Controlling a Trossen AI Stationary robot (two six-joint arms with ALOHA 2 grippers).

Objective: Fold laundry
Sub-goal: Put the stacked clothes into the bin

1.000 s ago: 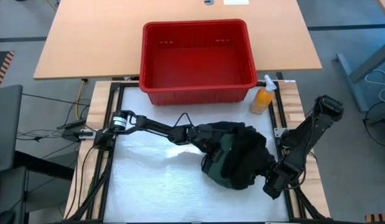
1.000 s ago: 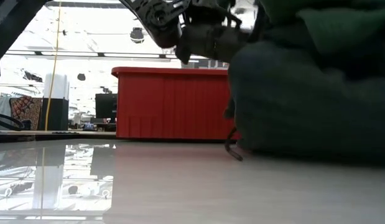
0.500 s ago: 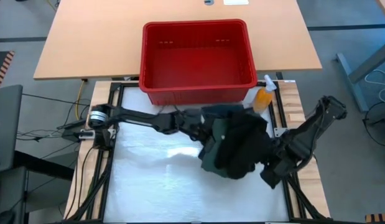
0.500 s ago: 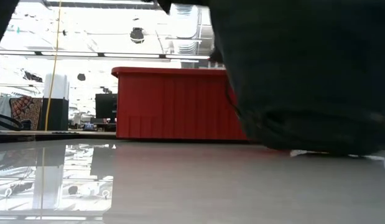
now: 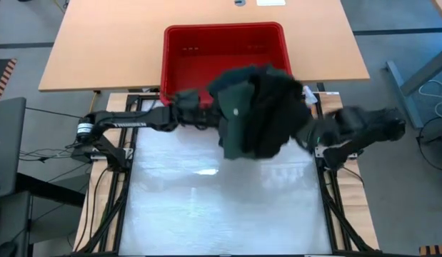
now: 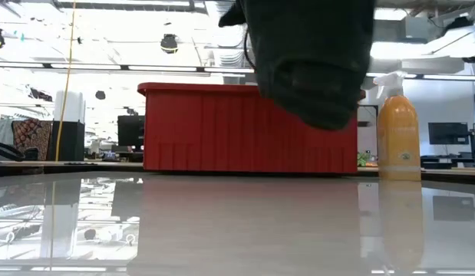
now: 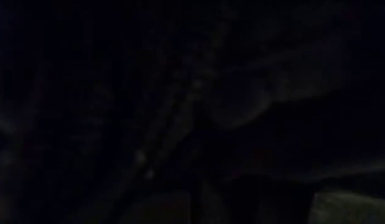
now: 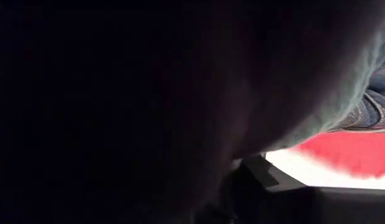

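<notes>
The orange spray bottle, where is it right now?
In the low view the orange spray bottle stands on the right, beside the red basket.

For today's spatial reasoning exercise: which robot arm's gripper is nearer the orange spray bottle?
Right. The right gripper enters the lifted laundry bundle just beside the orange spray bottle; the left gripper enters the bundle's far side.
</notes>
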